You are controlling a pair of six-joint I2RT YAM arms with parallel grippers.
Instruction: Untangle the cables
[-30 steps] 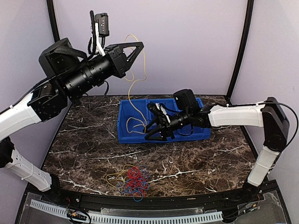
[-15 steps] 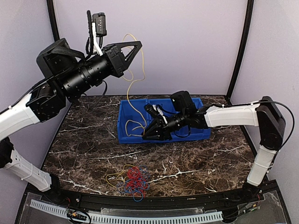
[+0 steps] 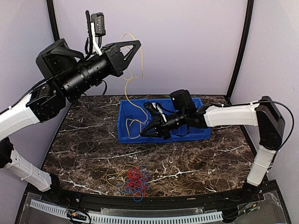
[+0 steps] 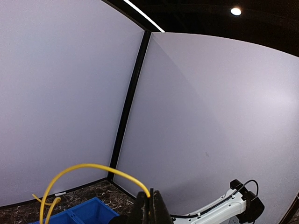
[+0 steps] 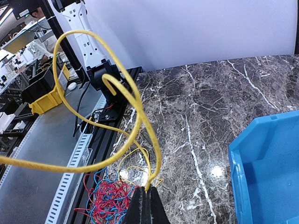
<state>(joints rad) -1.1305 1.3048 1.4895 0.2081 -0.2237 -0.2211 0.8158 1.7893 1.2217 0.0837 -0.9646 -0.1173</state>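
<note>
The cables (image 3: pixel 134 179) lie as a red, blue and yellow tangle on the marble near the front edge, also seen in the right wrist view (image 5: pixel 110 203). One long yellow cable (image 3: pixel 125 91) is stretched free of it. My left gripper (image 3: pixel 138 44) is raised high at the back and shut on that cable's upper end (image 4: pixel 93 166). The cable hangs down in loops into the blue bin (image 3: pixel 122 122). My right gripper (image 3: pixel 142 134) reaches low over the bin's left compartment and is shut on the cable's lower part (image 5: pixel 157 150).
The blue bin (image 5: pixel 261 158) has three compartments and stands at mid-table, back of centre. Black frame posts stand at the back corners, and a cable channel (image 3: pixel 140 217) runs along the front edge. The right arm's white link (image 3: pixel 233 114) spans the bin's right side.
My right gripper has shut on the yellow cable's lower part and stayed almost in place over the bin. The left gripper has stayed almost still with the upper end.
</note>
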